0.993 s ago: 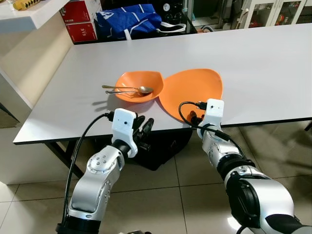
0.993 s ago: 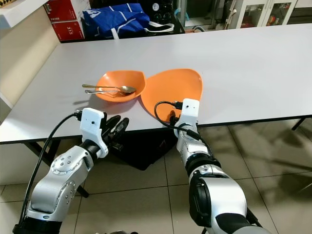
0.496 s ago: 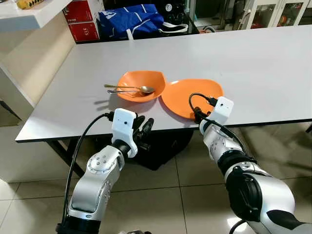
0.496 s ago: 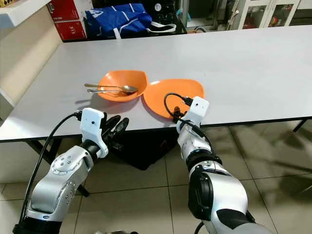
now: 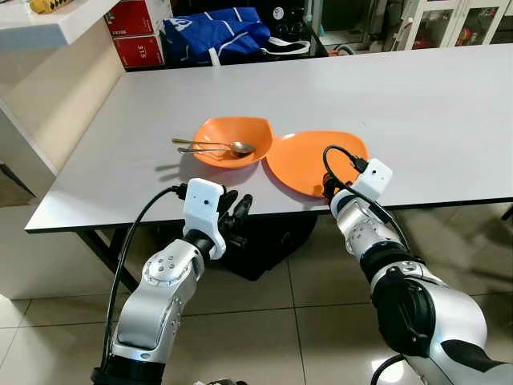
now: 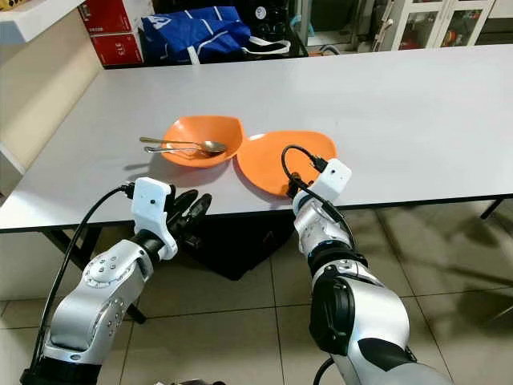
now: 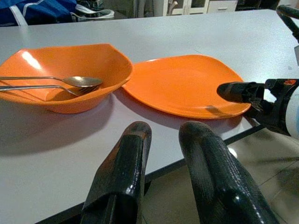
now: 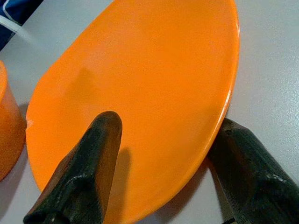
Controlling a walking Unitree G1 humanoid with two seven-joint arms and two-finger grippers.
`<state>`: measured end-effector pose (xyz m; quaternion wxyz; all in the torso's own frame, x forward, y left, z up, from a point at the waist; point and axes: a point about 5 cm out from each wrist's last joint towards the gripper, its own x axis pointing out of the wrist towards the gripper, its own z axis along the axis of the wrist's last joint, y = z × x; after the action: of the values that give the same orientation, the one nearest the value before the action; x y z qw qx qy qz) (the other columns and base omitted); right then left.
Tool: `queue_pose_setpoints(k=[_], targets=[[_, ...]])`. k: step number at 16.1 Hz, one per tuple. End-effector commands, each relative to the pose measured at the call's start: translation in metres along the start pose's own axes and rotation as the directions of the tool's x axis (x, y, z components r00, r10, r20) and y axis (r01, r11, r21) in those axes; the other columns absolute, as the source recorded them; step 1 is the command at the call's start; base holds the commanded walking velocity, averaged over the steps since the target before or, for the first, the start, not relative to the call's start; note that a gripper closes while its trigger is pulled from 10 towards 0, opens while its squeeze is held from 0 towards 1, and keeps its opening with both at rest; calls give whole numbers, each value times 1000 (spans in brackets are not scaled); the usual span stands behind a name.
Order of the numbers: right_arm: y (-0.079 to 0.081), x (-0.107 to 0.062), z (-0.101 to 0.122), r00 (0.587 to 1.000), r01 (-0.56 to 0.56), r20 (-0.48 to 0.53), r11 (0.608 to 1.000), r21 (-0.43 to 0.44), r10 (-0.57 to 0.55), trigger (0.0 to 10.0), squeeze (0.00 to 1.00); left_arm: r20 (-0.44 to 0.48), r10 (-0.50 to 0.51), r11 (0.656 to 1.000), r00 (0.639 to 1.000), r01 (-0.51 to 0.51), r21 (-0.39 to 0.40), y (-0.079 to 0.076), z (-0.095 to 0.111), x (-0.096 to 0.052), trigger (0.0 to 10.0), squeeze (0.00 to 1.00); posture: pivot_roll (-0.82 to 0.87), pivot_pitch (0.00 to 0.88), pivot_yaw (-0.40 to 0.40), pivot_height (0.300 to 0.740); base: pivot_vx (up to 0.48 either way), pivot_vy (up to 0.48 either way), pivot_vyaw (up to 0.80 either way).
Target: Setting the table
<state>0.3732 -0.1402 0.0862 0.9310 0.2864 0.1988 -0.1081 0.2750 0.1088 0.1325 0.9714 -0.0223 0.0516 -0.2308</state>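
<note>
1. The flat orange plastic plate (image 5: 314, 159) lay on the white worktop (image 5: 417, 104), touching the orange bowl (image 5: 232, 140).
2. The right pincer (image 8: 159, 163) straddled its near rim, fingers spread.
3. The left pincer (image 7: 163, 168) hovered at the worktop edge, slightly parted.
4. A red box (image 5: 138, 50) read "375".

Grey table (image 5: 417, 104): orange bowl (image 5: 232, 138) and orange plate (image 5: 313, 160) are set side by side near the front edge, rims almost touching, plate lying flat.
</note>
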Motion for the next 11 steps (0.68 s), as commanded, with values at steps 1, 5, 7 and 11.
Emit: queue_pose_setpoints(k=[1,5,7,11], targets=[[-39,-6,-42,968,175,-190,984,31,-166,10000,0,12,0,1000,1000,0,23,0,6,-1,10000,0,-40,35,127,740,0,0,0],[-42,-7,-41,963,192,-205,980,48,-178,10000,0,12,-7,1000,1000,7,21,-1,7,0,10000,0,-61,35,128,740,0,0,0],[-38,-5,-36,966,180,-197,983,46,-167,10000,0,12,-9,1000,1000,9,20,-2,6,0,10000,0,-72,36,126,740,0,0,0],[-32,-3,-27,972,155,-183,987,32,-147,10000,0,15,-10,1000,1000,10,18,-3,6,2,10000,0,-87,38,121,740,0,0,0]])
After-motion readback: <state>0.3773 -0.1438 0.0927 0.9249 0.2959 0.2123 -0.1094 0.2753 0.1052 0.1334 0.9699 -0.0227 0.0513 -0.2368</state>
